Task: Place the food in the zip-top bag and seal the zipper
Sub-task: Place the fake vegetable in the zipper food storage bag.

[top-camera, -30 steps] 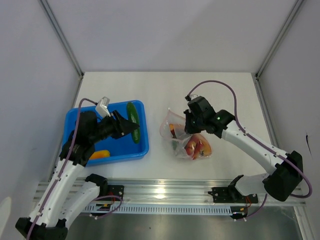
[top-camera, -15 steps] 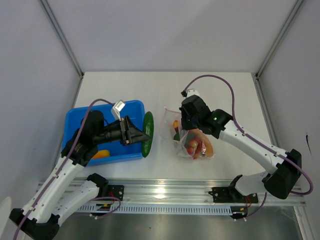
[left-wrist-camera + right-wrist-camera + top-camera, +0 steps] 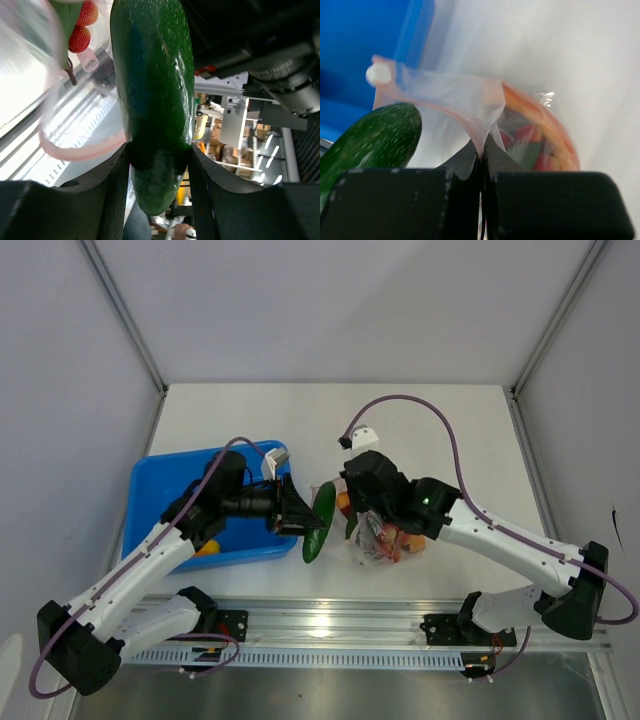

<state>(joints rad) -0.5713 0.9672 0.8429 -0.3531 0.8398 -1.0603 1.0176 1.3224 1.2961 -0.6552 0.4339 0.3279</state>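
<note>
My left gripper (image 3: 300, 516) is shut on a long dark green food piece (image 3: 320, 521), held by its end between the fingers (image 3: 115, 195). The piece's (image 3: 152, 85) far end is at the open mouth of the clear zip-top bag (image 3: 385, 537). My right gripper (image 3: 482, 150) is shut on the bag's mouth edge (image 3: 470, 107) and holds it up. The pinkish-red zipper (image 3: 75, 151) curves around the opening. Red fruit (image 3: 83, 27) and orange pieces (image 3: 540, 125) lie inside the bag. A yellow-orange piece (image 3: 207, 547) lies in the tray.
The blue tray (image 3: 150, 485) sits left of the bag under my left arm. The metal rail (image 3: 330, 625) runs along the table's near edge. Grey walls enclose the table at the left, back and right.
My left arm has carried the green piece rightward, out of the tray to the bag's mouth. My right gripper has risen and shifted left with the bag's edge, opening the mouth toward the piece.
</note>
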